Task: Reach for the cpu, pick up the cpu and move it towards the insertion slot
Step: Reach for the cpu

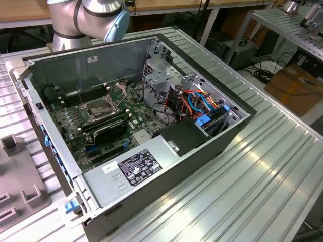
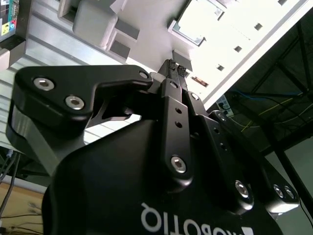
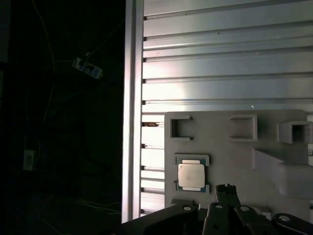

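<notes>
- Ribbed aluminium bench (image 3: 220, 63) underneath everything, carrying a grey fixture plate (image 3: 234, 147) and, in the exterior view, an open computer case (image 1: 91, 65).
- Lying flat in a shallow nest on that plate, silver face up and untouched: the cpu (image 3: 190, 175).
- Probably light, thin and stiff, yet fragile. Smooth metal lid likely slippery, so best kept level and never squeezed hard.
- Boxed in by small brackets on two opposite sides. Best pinched across the two sides left bare, by the rim rather than the face.
- Just beside the chip but apart from it: the claw (image 3: 226, 190), fingertips pressed together with nothing between them, seen so in both wrist views.
- Well apart, on the green motherboard (image 1: 70, 126) inside the case: the insertion slot (image 1: 102, 109), hinged plate apparently raised, dark centre bare.
</notes>
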### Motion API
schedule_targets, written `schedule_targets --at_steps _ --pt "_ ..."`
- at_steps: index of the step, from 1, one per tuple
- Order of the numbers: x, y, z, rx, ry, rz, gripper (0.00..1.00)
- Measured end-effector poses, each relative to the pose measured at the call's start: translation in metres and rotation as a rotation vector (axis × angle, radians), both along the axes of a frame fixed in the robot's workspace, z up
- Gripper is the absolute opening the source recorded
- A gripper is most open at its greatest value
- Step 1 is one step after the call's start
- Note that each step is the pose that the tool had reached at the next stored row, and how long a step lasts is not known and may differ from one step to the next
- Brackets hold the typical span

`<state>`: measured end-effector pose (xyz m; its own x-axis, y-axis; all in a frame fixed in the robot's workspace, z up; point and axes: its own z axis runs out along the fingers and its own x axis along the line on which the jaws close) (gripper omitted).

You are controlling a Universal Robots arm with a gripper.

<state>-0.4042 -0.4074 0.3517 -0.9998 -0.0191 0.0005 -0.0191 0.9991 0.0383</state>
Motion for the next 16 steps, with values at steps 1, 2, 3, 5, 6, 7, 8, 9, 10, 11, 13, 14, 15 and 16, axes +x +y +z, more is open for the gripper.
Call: schedule_targets --at_steps 1,2,3,5,6,7,8,9,10,11,13,14,15,16 --pt "-0.0001 0.0000 0.0000 -0.0001 0.0000 0.000 0.11" --pt "-0.0003 0.0000 0.0000 0.0000 0.0000 0.000 0.11" --pt "-0.0006 0.0000 0.0000 -0.0001 0.0000 0.000 0.11" --pt "-0.0009 0.0000 0.0000 -0.0001 0.0000 0.000 0.11" --pt "-0.0012 0.0000 0.0000 -0.0001 0.0000 0.000 0.11" --pt "-0.0016 0.0000 0.0000 0.0000 0.0000 0.000 0.11" --pt "-0.0019 0.0000 0.0000 -0.0001 0.0001 0.000 0.11" --pt "-0.0022 0.0000 0.0000 -0.0001 0.0001 0.000 0.11" --pt "-0.0024 0.0000 0.0000 0.0000 0.0001 0.000 0.11" --pt "-0.0030 0.0000 0.0000 -0.0001 0.0001 0.000 0.11" --pt "-0.0039 0.0000 0.0000 -0.0001 0.0001 0.000 0.11" --pt "-0.0047 0.0000 0.0000 0.0000 0.0000 0.000 0.11" --pt "-0.0051 0.0000 0.0000 -0.0001 0.0001 0.000 0.11" --pt "-0.0057 0.0000 0.0000 0.0000 0.0000 0.000 0.11"
